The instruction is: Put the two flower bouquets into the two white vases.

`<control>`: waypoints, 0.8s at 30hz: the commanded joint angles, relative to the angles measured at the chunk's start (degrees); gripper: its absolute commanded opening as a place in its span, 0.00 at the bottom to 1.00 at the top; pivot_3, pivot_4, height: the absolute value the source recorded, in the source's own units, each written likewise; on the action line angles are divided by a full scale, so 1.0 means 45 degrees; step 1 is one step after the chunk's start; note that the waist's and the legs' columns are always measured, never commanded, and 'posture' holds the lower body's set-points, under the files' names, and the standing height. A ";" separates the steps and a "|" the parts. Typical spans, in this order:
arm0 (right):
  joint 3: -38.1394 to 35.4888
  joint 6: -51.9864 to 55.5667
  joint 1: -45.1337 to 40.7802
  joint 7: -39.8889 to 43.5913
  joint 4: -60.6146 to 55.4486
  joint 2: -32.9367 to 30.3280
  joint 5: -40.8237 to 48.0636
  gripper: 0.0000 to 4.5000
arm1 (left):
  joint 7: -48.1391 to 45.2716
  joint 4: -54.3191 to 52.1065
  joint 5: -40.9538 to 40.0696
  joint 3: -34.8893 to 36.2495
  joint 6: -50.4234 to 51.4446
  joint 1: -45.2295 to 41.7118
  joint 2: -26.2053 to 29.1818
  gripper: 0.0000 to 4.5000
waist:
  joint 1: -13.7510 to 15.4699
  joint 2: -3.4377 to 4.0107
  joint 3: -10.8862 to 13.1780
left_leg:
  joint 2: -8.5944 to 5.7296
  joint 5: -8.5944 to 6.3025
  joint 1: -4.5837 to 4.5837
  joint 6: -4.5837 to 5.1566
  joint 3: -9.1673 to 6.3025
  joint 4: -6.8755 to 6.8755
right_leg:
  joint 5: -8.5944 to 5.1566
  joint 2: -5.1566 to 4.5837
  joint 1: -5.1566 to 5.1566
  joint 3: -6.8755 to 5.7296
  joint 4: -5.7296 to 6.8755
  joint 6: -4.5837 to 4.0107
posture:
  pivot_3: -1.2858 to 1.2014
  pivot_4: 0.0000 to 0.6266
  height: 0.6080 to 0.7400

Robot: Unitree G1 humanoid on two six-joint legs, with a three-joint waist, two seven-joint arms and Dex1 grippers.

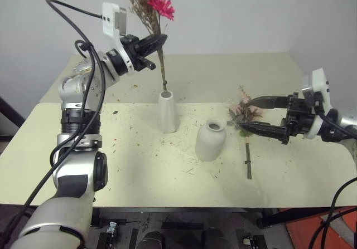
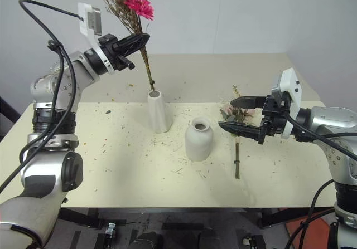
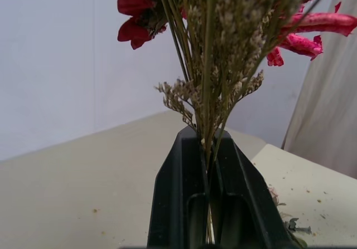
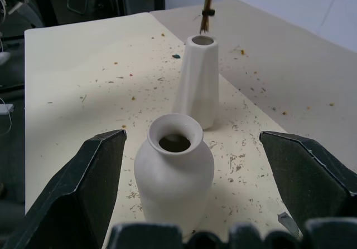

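Cream table (image 1: 139, 188) littered with dry flecks, pale wall behind. Centre-right, your right gripper (image 1: 261, 115) gapes empty above the rose bouquet (image 1: 244, 115); round vase (image 1: 211, 140) beside. Farther, upper centre, left gripper (image 1: 158, 42) pinches the grass bunch (image 1: 146, 4), stem tips poised just over the tall vase (image 1: 167, 111).

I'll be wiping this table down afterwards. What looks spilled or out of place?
Dry flower crumbs are scattered across the table, thickest around the tall vase and the round vase. The rose bouquet lies flat on the table, not in a vase.
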 commanded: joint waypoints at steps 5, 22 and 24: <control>-0.0807 0.0002 0.0287 -0.0328 -0.0562 -0.0185 0.0329 1.00 | -0.0161 -0.0153 0.0344 -0.0049 -0.0472 -0.0143 -0.0095 0.02 | 0.0015 0.0000 0.0000 | -0.0001 -0.0001 -0.0001 0.0002 0.0000 0.0002 | 0.0000 -0.0001 0.0001 0.0000 0.0000 0.0000 | 0.52 0.24 1.00; -0.1287 -0.0005 0.0335 -0.0860 -0.0886 -0.0143 0.0686 1.00 | -0.0218 0.0298 0.0934 -0.0177 -0.0596 0.0058 -0.0260 0.02 | 0.0014 0.0000 0.0000 | 0.0000 -0.0001 0.0001 0.0002 0.0000 0.0003 | 0.0000 0.0000 0.0001 0.0000 0.0000 0.0000 | 0.52 0.24 1.00; -0.1292 -0.0017 0.0357 -0.0890 -0.0898 -0.0156 0.0718 1.00 | -0.0159 0.0289 0.0976 -0.0188 -0.0452 0.0161 -0.0323 0.02 | 0.0016 0.0000 0.0000 | 0.0000 -0.0001 0.0001 0.0002 0.0000 0.0003 | 0.0000 0.0001 0.0001 0.0000 0.0000 0.0000 | 0.52 0.24 1.00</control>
